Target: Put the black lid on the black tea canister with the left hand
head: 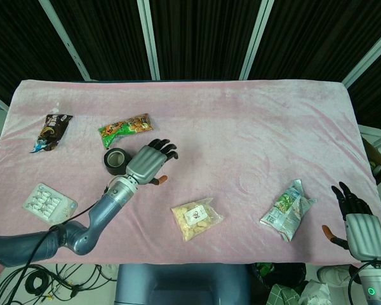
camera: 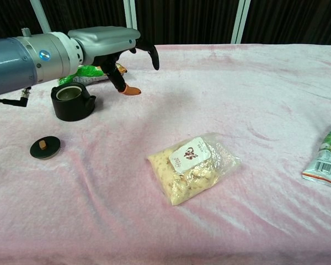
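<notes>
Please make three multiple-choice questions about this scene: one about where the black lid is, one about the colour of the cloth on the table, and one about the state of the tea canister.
1. Where is the black lid?
A. on the canister
B. on the cloth, apart from the canister
C. in the left hand

2. What colour is the table cloth?
A. pink
B. blue
C. white

3. What is the state of the black tea canister?
A. tipped over
B. closed
C. upright and open

Answers: 1 B, in the chest view the lid lies flat on the cloth, nearer the camera than the canister. 2 A, both views show pink. 3 C, its mouth is uncovered, and the left hand holds nothing.
</notes>
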`<action>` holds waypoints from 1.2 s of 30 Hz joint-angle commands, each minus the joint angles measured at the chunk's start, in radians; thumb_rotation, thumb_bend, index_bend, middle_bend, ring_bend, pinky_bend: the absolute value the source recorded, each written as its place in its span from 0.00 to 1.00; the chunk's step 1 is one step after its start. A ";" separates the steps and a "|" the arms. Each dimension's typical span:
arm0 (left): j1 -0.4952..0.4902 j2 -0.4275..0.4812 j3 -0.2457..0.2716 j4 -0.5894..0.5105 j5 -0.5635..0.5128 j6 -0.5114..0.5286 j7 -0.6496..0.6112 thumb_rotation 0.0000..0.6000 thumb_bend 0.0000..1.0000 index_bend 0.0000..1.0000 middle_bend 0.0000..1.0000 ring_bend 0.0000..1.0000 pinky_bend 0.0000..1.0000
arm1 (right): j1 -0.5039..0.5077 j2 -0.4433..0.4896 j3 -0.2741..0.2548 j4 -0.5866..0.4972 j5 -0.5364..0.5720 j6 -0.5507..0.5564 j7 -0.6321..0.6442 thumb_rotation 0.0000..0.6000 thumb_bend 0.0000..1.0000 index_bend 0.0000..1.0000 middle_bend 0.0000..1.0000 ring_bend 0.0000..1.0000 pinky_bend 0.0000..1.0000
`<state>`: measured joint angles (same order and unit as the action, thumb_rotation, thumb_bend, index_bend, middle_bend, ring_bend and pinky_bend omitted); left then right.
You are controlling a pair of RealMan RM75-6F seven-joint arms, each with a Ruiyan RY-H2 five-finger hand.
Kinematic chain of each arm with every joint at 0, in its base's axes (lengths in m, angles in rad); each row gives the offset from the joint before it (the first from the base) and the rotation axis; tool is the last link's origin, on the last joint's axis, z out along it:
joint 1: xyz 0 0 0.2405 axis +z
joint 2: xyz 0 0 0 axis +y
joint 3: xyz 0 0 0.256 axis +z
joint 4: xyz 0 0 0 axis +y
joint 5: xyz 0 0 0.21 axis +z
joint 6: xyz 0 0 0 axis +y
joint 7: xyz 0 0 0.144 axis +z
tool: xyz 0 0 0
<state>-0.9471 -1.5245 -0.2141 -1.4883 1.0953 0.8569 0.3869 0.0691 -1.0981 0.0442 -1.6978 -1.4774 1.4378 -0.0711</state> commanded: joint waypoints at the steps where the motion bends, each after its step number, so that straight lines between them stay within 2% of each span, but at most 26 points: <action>1: 0.041 0.165 0.059 -0.173 -0.017 -0.005 0.074 1.00 0.26 0.32 0.17 0.07 0.16 | 0.000 0.002 0.000 0.000 0.004 -0.004 0.006 1.00 0.18 0.00 0.03 0.14 0.19; 7: 0.113 0.384 0.168 -0.351 -0.016 0.026 0.167 1.00 0.28 0.39 0.17 0.07 0.16 | 0.000 0.002 -0.003 -0.003 0.004 -0.007 -0.001 1.00 0.18 0.00 0.02 0.14 0.19; 10: 0.150 0.444 0.203 -0.389 0.030 0.049 0.151 1.00 0.30 0.41 0.17 0.07 0.16 | 0.000 0.001 -0.002 -0.004 0.009 -0.008 -0.005 1.00 0.18 0.00 0.02 0.14 0.19; 14: 0.193 0.481 0.253 -0.388 0.121 0.061 0.116 1.00 0.30 0.42 0.17 0.07 0.16 | -0.001 0.000 0.000 -0.004 0.015 -0.007 -0.009 1.00 0.18 0.00 0.03 0.14 0.19; 19: 0.243 0.468 0.310 -0.307 0.236 0.083 0.070 1.00 0.30 0.41 0.17 0.06 0.14 | -0.002 0.002 0.004 -0.005 0.031 -0.012 -0.003 1.00 0.18 0.00 0.02 0.14 0.19; 21: 0.257 0.451 0.318 -0.269 0.259 0.091 0.044 1.00 0.30 0.41 0.17 0.05 0.14 | -0.001 0.003 0.004 -0.006 0.032 -0.015 -0.002 1.00 0.18 0.00 0.03 0.14 0.19; 36: 0.285 0.288 0.317 -0.011 0.355 0.078 -0.139 1.00 0.35 0.41 0.18 0.05 0.13 | -0.001 0.005 0.005 -0.008 0.040 -0.020 0.001 1.00 0.18 0.00 0.02 0.14 0.19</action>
<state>-0.6662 -1.2209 0.1037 -1.5173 1.4368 0.9320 0.2618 0.0680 -1.0936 0.0487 -1.7057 -1.4369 1.4182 -0.0705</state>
